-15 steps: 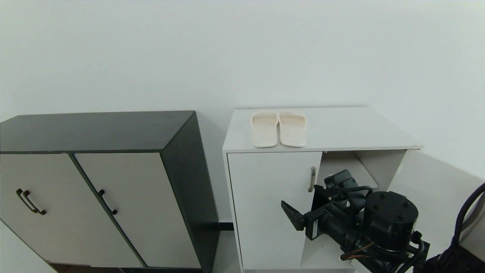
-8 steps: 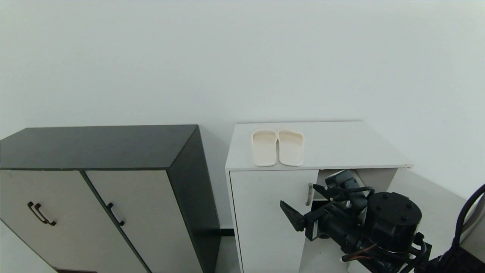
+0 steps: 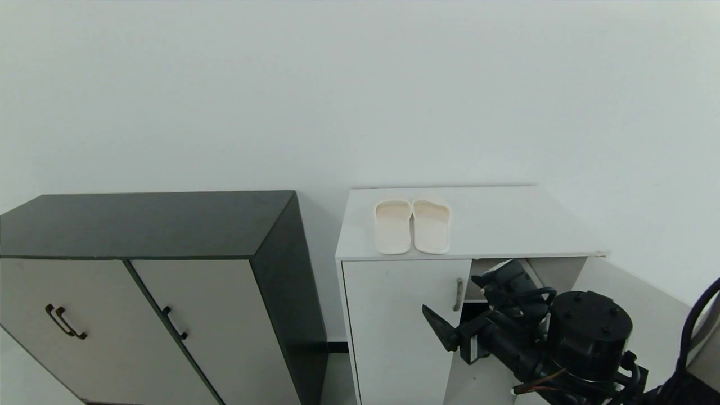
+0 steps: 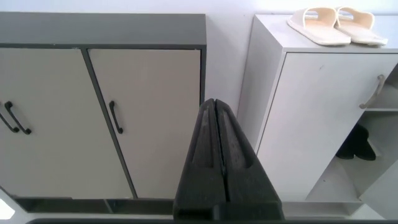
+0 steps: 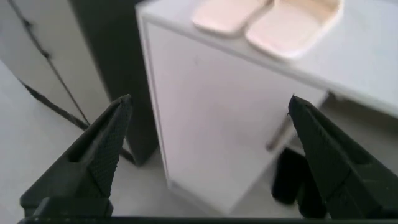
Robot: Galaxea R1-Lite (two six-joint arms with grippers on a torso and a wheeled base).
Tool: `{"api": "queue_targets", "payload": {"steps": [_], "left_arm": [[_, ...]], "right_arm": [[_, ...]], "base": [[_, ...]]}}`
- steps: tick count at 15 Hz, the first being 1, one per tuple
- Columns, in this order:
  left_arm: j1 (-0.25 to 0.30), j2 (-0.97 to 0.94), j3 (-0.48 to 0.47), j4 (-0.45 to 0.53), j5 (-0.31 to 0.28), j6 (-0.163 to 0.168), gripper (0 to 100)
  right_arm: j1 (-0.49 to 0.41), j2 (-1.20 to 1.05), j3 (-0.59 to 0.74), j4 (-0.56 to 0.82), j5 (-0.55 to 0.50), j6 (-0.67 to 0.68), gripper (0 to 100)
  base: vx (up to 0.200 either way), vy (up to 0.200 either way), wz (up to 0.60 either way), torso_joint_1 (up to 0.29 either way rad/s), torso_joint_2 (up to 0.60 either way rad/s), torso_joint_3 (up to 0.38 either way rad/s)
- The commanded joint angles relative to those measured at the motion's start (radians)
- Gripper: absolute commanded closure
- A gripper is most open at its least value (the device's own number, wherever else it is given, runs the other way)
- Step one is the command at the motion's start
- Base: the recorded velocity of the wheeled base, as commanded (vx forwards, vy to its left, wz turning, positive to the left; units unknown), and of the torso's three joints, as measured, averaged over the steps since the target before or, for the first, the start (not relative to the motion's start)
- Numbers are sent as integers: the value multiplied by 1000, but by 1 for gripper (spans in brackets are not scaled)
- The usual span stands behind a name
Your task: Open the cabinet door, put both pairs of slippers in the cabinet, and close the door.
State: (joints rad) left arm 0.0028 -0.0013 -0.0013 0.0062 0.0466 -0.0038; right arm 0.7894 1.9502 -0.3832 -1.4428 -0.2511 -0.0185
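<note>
1. My right gripper [image 5: 208,102] is spread wide, its two black fingers [image 5: 93,162] far apart. Nothing is between them and they touch nothing.
2. It hangs in front of the white cabinet [image 3: 506,219], about level with the handle [image 3: 458,294] on the closed door [image 3: 402,326]. It is close to that door but apart from it.
3. The cream slippers [image 3: 412,225] are above my right gripper. They lie side by side and touching on the cabinet top, toward its left end and near the front edge.
4. Just right of the handle the cabinet stands open. Behind my right gripper, in the lower compartment under the shelf [image 4: 382,106], sit the dark slippers [image 4: 357,143], too dim to make out in detail.
5. My left gripper [image 4: 216,106] is clenched, its fingers pressed flat together with only a thin seam between them, and it grasps nothing.
6. It is held back from the furniture and points at the gap between the black cabinet [image 3: 140,222] and the white one. The cream slippers are higher up and to its right.
7. The black cabinet's two grey doors are closed, well to the left of my right gripper.
</note>
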Motion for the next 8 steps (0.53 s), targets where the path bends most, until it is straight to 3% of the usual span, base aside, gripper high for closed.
{"api": "queue_targets", "payload": {"steps": [1, 4, 8], "left_arm": [[0, 1, 0, 0, -1, 1, 100], [0, 1, 0, 0, -1, -1, 100], [0, 1, 0, 0, -1, -1, 100]], "right_arm": [[8, -162, -100, 236, -60, 63, 0], [88, -340, -276, 714, -135, 239, 0], [119, -346, -302, 762, -175, 272, 0]], "base": [[0, 0, 0, 0, 0, 0], [200, 0, 0, 1, -4, 1], [200, 0, 0, 10, 6, 1]]}}
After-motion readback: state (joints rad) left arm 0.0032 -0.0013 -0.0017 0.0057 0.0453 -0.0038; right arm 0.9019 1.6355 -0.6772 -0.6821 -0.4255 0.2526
